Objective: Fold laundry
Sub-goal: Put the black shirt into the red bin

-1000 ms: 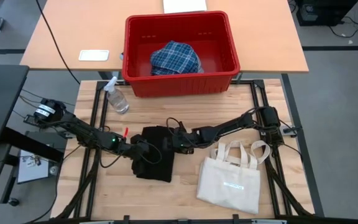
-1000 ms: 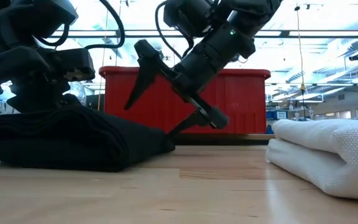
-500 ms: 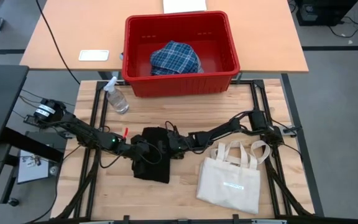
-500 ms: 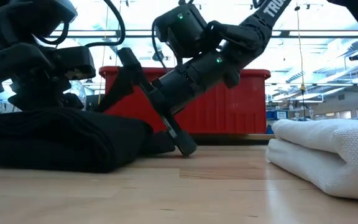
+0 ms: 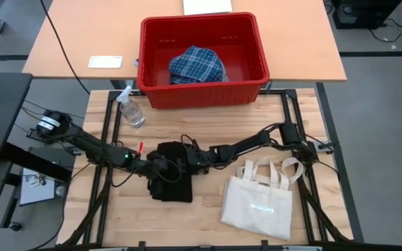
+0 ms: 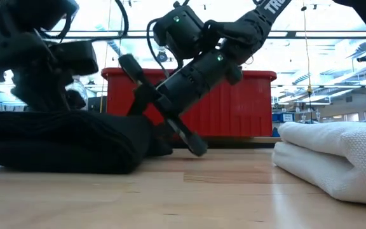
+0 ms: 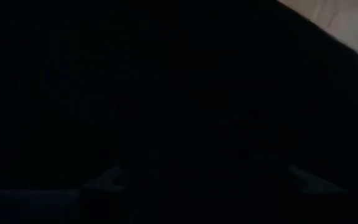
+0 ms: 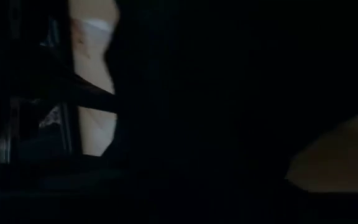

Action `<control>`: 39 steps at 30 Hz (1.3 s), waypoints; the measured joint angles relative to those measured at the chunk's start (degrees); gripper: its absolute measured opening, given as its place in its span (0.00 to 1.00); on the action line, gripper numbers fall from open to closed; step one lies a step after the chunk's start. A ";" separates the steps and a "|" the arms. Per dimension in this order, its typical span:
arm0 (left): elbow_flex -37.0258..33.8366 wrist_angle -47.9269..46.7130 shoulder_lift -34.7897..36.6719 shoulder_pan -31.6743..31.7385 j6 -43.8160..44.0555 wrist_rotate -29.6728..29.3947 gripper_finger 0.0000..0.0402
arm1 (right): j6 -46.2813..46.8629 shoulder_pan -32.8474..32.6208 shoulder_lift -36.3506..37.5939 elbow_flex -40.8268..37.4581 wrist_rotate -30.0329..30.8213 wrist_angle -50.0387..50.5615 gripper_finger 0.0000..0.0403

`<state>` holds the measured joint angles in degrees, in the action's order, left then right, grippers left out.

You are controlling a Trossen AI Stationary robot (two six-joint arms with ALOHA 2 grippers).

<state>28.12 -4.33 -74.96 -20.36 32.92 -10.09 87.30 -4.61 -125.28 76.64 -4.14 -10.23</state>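
Note:
A black garment (image 5: pixel 173 185) lies folded in a thick stack in the middle of the wooden table; in the low view the black garment (image 6: pixel 62 140) is a low dark mound. My left gripper (image 5: pixel 157 167) sits at its left edge, on top of the cloth (image 6: pixel 43 95). My right gripper (image 5: pixel 187 162) comes in slanting from the right at the garment's right edge (image 6: pixel 146 111), shut on cloth. Both wrist views are filled with black cloth. A blue-and-white plaid garment (image 5: pixel 197 64) lies crumpled in the red bin (image 5: pixel 149 56). My left gripper rests part open on top of the garment's left edge (image 5: pixel 160 176), coming from the table's left and above. Cloth and the gripper body hide the fingers, so layers cannot be counted. The garment rests on the table. My right gripper pinches the garment's right edge (image 6: pixel 151 130) between its two fingers, slanting down from the table's right. The fingertips are buried in the dark cloth, so layers cannot be told. The garment lies on the table, bunched against the fingers.
A cream tote bag (image 5: pixel 260 202) lies flat at the near right, close to the right arm. A spray bottle (image 5: pixel 130 108) stands at the far left of the wooden table. The red bin stands on the far table beside a white flat object (image 5: pixel 105 61).
My right gripper has moved toward the table's left and down to the black garment's right edge, tipping lower, and its fingers have closed on the cloth. The garment's right edge has bunched a little toward the left.

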 joint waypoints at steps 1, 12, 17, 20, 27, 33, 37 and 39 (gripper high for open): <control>0.58 -1.27 0.70 0.00 -0.34 0.10 0.51 | -0.93 0.12 0.50 0.00 -0.05 0.41 0.21; 13.00 -27.48 14.58 0.00 -4.99 -4.16 0.51 | -15.08 1.35 9.63 0.04 -7.63 13.72 0.15; 17.57 -34.39 20.75 0.00 -5.08 -13.80 0.51 | -23.33 3.46 16.81 0.04 -11.27 20.23 0.15; 19.39 -35.12 24.03 0.00 -5.06 -17.39 0.51 | -26.42 6.89 22.27 0.07 -12.91 21.09 0.15; 20.35 -34.12 29.63 0.00 -3.15 -24.54 0.51 | -32.28 19.20 32.25 0.09 -9.27 19.99 0.15; 20.30 -29.75 31.24 0.00 -5.21 -26.32 0.51 | -32.32 32.02 33.97 0.62 -11.92 4.15 0.15; 20.31 -27.62 31.24 0.00 -7.63 -27.57 0.51 | -34.12 39.16 31.61 7.40 -13.73 4.57 0.15; 20.29 -26.89 31.26 0.00 -8.54 -28.30 0.51 | -35.84 42.26 29.08 12.21 -13.79 5.90 0.15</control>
<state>48.40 -31.23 -43.70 -20.36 24.38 -38.40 51.46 37.65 -96.21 88.85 -17.93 -4.34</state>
